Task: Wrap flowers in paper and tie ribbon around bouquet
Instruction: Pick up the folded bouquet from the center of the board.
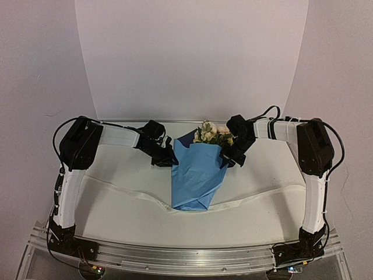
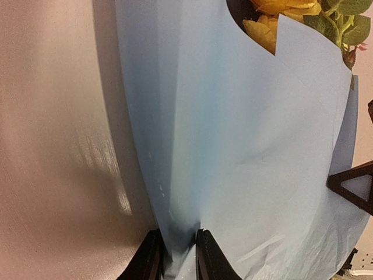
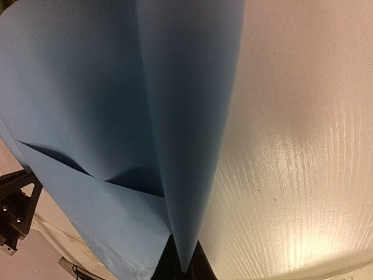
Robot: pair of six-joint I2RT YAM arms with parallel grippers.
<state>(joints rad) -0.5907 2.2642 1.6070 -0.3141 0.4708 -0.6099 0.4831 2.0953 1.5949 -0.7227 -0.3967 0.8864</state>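
The paper (image 1: pixel 195 175) is folded into a light blue cone around the flowers (image 1: pixel 213 134), whose cream and yellow blooms stick out at its far end. My left gripper (image 1: pixel 169 158) holds the cone's left edge. In the left wrist view a fold of paper (image 2: pixel 245 146) fills the gap between its fingers (image 2: pixel 178 256), and yellow blooms (image 2: pixel 280 11) show above. My right gripper (image 1: pixel 228 158) grips the right edge. The right wrist view shows its jaws (image 3: pixel 182 265) pinched tight on a paper fold (image 3: pixel 116 105). The ribbon (image 1: pixel 116 189) lies flat across the table, passing under the cone's near tip.
The white table (image 1: pixel 274 169) spreads on both sides of the bouquet, with a curved white backdrop (image 1: pixel 192 58) behind it. Both arm bases stand on the metal rail (image 1: pixel 186 256) at the near edge. The right gripper's black finger (image 2: pixel 352 186) shows in the left wrist view.
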